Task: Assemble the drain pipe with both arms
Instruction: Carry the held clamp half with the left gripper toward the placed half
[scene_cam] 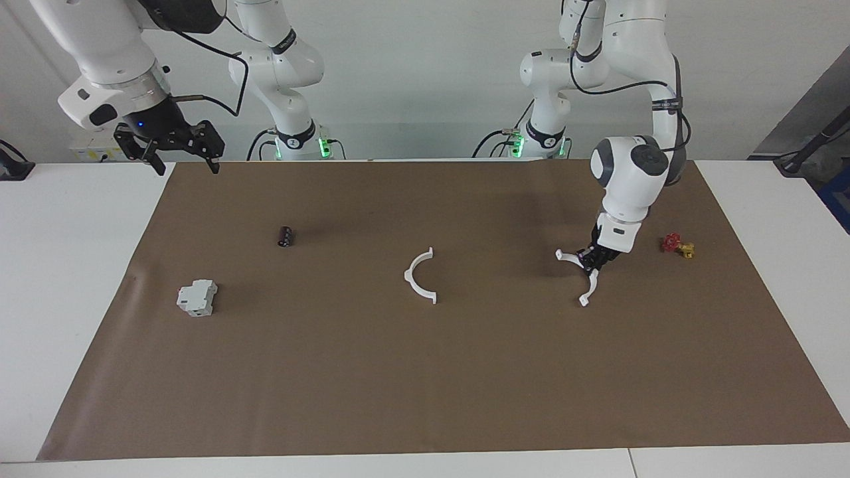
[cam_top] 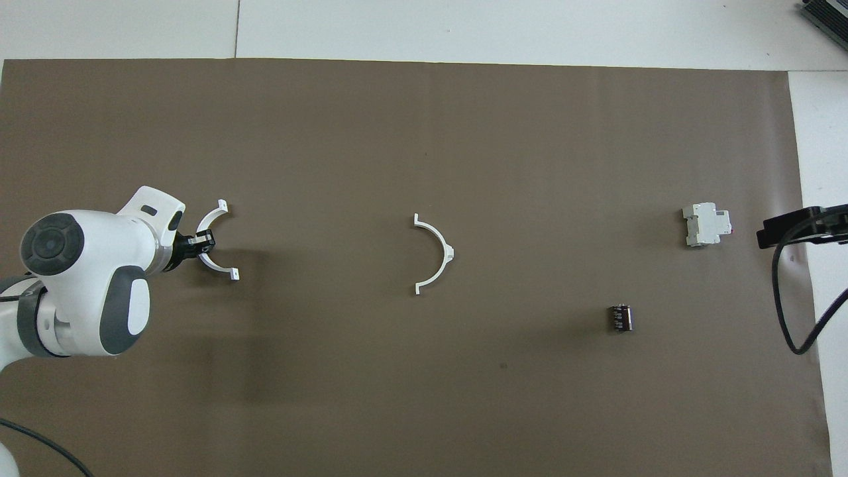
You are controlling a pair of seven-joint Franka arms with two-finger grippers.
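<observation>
The drain pipe is two thin white arcs lying apart. One arc [scene_cam: 420, 277] lies on the brown mat [scene_cam: 425, 372] at the middle of the table, also in the overhead view [cam_top: 440, 258]. My left gripper [scene_cam: 593, 257] is shut on the other arc [scene_cam: 590, 285] at its middle and holds it low over the mat, toward the left arm's end. The overhead view shows that gripper [cam_top: 199, 242] and its arc [cam_top: 215, 266] too. My right gripper [scene_cam: 184, 154] is open and empty, raised over the mat's side edge at the right arm's end, and waits.
A grey-white boxy block [scene_cam: 196, 297] and a small black cylinder [scene_cam: 285, 236] lie on the mat toward the right arm's end. A small red and yellow part [scene_cam: 677, 246] lies near the left arm's end, beside the left gripper.
</observation>
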